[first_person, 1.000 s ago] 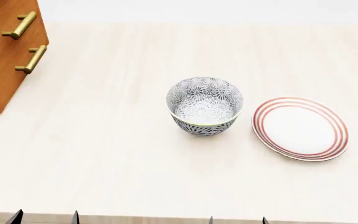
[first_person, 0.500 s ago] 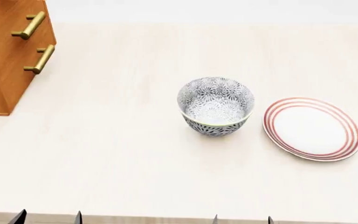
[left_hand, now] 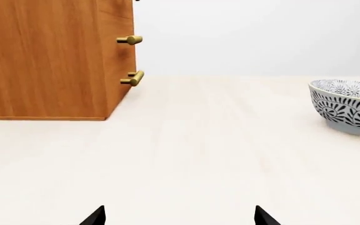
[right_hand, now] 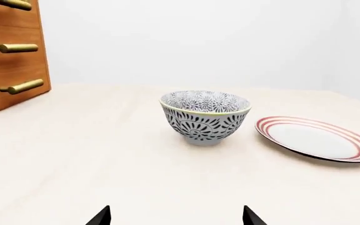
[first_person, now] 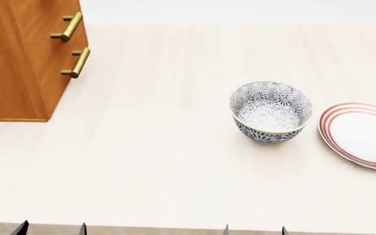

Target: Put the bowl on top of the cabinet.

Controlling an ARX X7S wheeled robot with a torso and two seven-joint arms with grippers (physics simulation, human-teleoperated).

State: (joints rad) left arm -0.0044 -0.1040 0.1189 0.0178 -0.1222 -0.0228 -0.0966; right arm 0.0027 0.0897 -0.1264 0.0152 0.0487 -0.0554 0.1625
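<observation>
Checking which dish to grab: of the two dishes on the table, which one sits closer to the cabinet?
The patterned bowl; the red-ringed plate lies beyond it, farther from the cabinet.

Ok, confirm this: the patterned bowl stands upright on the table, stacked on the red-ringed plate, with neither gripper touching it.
Not stacked. The bowl stands upright on the table beside the red-ringed plate, with a gap between them, as the head view shows. Neither gripper touches it.

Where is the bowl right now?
In the head view the bowl stands upright on the table, right of centre, just left of the plate, far right of the cabinet.
</observation>
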